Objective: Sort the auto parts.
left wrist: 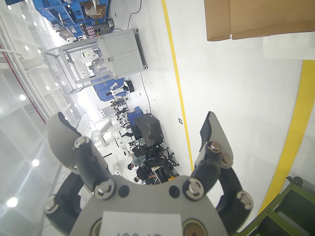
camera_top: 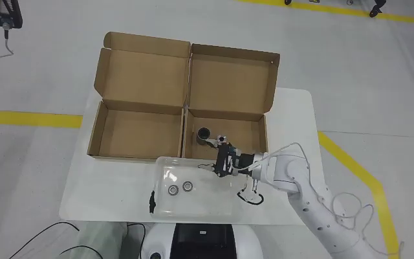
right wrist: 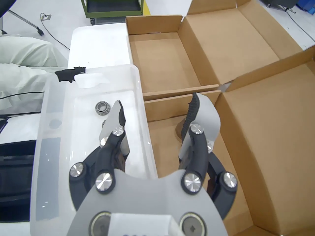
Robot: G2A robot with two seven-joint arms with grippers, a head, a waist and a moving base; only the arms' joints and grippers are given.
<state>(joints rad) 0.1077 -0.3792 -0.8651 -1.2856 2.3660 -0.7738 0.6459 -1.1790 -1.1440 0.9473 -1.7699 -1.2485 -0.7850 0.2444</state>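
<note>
The right gripper (right wrist: 157,106) is part open and empty, at the centre of the top view, over the edge between the clear bin (right wrist: 141,92) and the right cardboard box (right wrist: 165,143). In the bin lie a bearing (camera_top: 174,190) and a second bearing (camera_top: 188,186) beside it. In the box stands a dark round part (camera_top: 204,134), half hidden behind a finger in the right wrist view. The left gripper (left wrist: 134,121) is spread wide.

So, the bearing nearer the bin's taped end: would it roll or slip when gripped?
Likely heavy for its size: the bearing looks metallic. It lies flat in the clear bin, so it probably won't roll unless tipped. Its round side might slip.
</note>
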